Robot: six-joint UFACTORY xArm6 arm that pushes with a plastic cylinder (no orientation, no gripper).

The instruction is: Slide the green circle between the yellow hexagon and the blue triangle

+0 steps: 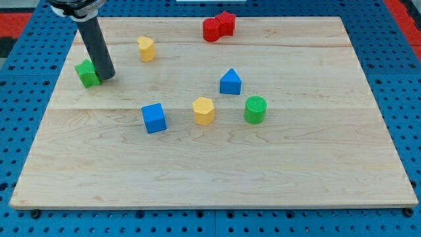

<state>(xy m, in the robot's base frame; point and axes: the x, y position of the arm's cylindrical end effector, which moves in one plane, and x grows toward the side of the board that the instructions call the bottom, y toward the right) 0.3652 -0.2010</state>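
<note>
The green circle (255, 109) sits upright on the wooden counter (217, 178), a little right of the view's centre. The yellow hexagon (204, 110) lies at its 9 o'clock, near but apart, and the blue triangle (230, 82) stands at its 11 o'clock, also near with a gap between. The circle is thus beside the pair, on their right, and not in the gap between them.

The end effector is a plain dark rod with no jaws, so it neither opens nor closes and grips nothing. Its lower end, the tip (106, 77), rests on the counter far to the view's left, touching or just beside the right side of a green block (87, 72) whose shape cannot be made out clearly. From the tip, the green circle lies well apart at about 4 o'clock, across much of the board.

A second yellow block (146, 49) stands at the tip's 2 o'clock, near the counter's top edge. A blue cube (154, 118) lies at the hexagon's 9 o'clock. Two red blocks (218, 27) touch each other at the view's top; the right one looks star-shaped.
</note>
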